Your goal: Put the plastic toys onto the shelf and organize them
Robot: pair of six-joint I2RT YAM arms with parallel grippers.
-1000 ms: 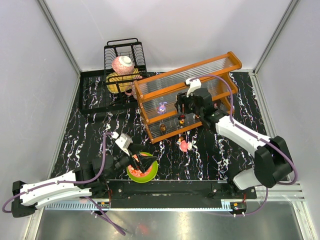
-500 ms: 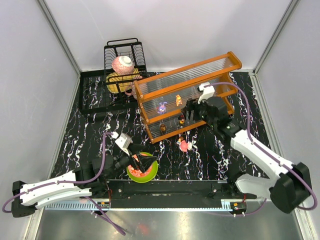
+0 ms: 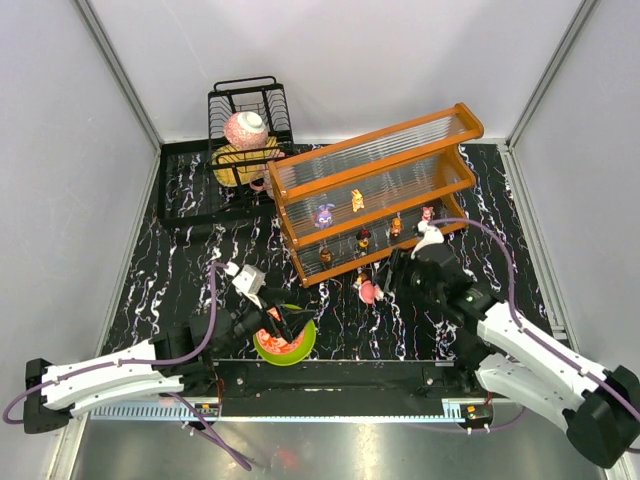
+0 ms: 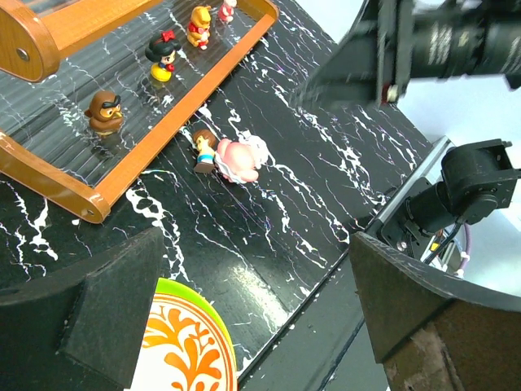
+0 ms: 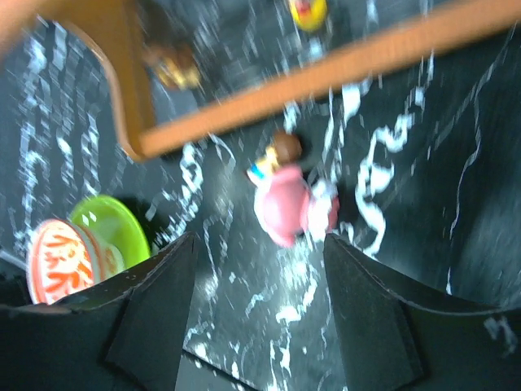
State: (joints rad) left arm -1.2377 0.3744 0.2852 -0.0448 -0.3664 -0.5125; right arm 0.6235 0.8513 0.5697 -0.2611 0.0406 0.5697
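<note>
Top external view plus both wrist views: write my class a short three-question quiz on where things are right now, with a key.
1. True or false: the pink toy stands on the shelf.
2. What does the left pincer hang over? A the shelf's top tier; B the green-rimmed bowl; C the pink toy.
3. Fill in: the right pincer points down towards the pink toy with its jaws ____.

Key: 1 false, it lies on the table just in front of the shelf; 2 B; 3 open, with nothing between them.
</note>
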